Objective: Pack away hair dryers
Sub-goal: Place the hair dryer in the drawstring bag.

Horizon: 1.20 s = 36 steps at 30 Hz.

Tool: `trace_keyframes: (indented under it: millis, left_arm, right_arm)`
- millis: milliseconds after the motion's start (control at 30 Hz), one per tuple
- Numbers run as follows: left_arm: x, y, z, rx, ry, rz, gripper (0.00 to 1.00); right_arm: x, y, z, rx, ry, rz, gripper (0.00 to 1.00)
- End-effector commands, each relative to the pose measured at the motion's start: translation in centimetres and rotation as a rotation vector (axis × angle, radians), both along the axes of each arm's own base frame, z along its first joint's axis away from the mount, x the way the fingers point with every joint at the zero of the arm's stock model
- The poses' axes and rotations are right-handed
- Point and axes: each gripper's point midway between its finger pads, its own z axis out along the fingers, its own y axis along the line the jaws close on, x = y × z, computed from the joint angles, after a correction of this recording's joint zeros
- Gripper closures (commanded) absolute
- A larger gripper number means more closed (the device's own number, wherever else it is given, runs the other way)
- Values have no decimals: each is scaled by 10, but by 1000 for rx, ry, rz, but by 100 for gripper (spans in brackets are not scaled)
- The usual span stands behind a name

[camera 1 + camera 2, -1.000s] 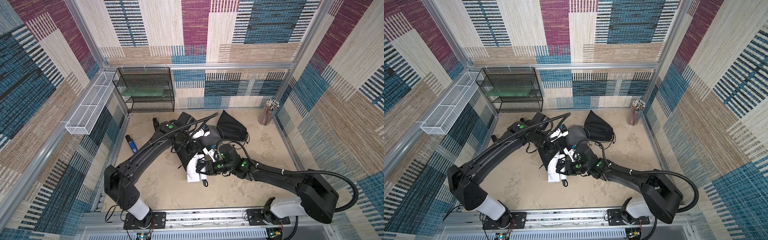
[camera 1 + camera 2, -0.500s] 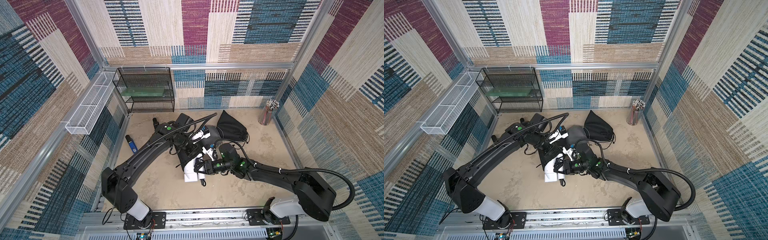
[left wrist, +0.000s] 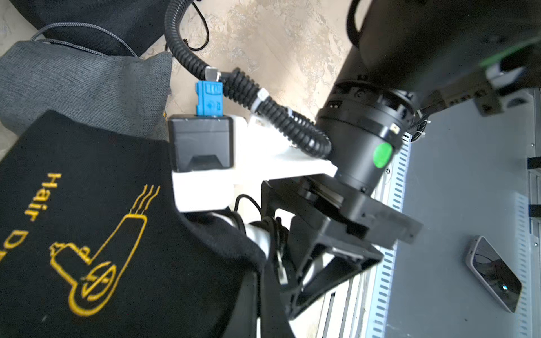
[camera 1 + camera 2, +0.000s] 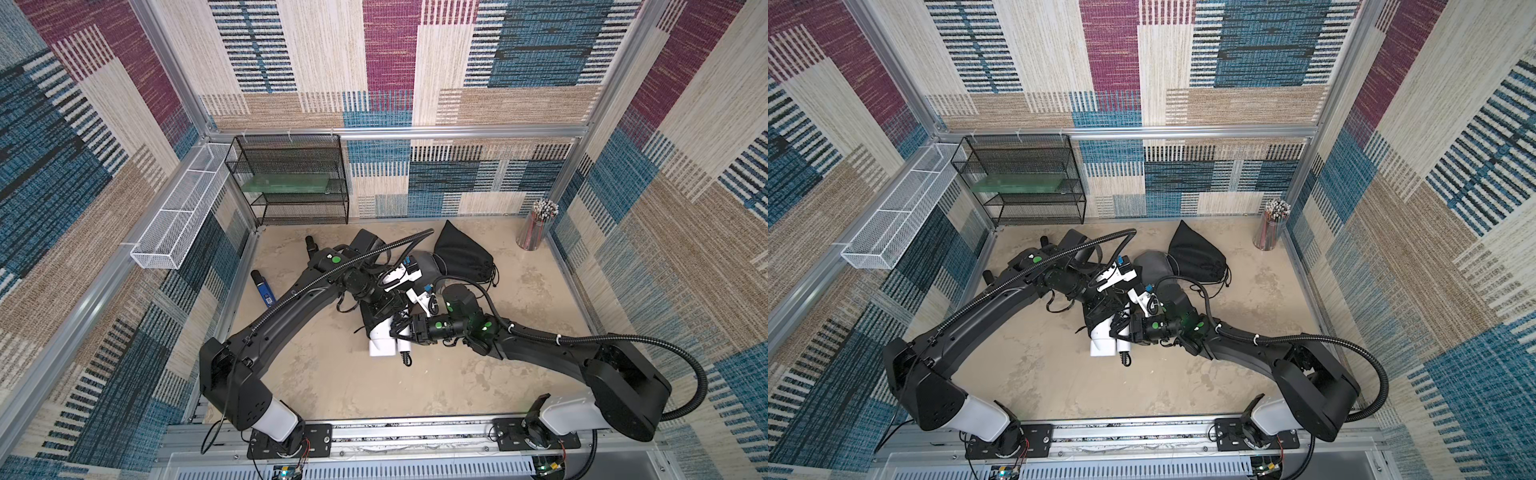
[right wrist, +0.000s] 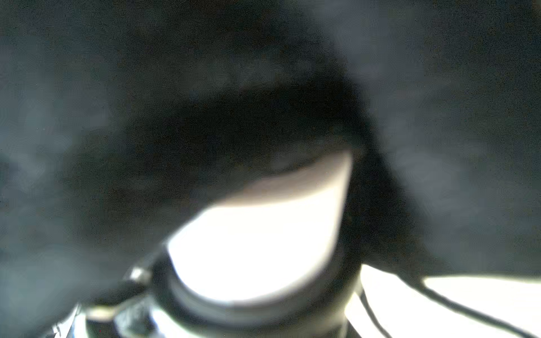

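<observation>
The white hair dryer point(image 4: 380, 344) is held up over the middle of the tabletop point(image 4: 324, 386), its far end inside the mouth of a black pouch point(image 3: 102, 234). The right claw point(image 4: 400, 332) grips the dryer. The left claw point(image 4: 388, 311) is pinched closed on the pouch's rim.

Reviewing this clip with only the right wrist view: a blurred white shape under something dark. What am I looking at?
Observer: A white hair dryer, partly inside a black pouch.
Operator: Any marking on the pouch?
Observer: The left wrist view shows "Hair" and a yellow dryer outline printed on it.
Operator: Other pouches around?
Observer: A grey pouch and a second black pouch lie beyond it on the table.
</observation>
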Motion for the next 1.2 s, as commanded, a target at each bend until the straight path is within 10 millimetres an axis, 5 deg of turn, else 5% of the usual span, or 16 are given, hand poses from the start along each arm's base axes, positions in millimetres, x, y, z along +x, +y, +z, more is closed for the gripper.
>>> trace_keyframes:
  millis: [0,167,467,700,800,1033,1167]
  left_arm:
    - [-31,5,-1,-15,71,-103,100]
    - [-31,11,-1,6,49,-93,100]
    - [10,-5,17,-15,-29,7,100]
    - [5,-11,25,-55,-6,-11,100]
    - [-12,-16,28,-114,59,-56,100]
    - [-33,-7,5,-91,130,-78,100]
    - [-42,2,-5,-64,142,-84,100]
  right_arm:
    - [16,-5,20,59,-86,-51,94]
    - [11,-4,21,38,-103,-18,93]
    - [-8,15,6,-48,-110,48,93]
    - [-11,24,7,-30,-110,61,91]
    - [-5,23,8,-2,-103,46,91]
    - [3,25,36,96,-153,52,89]
    - [13,17,35,88,-153,18,90]
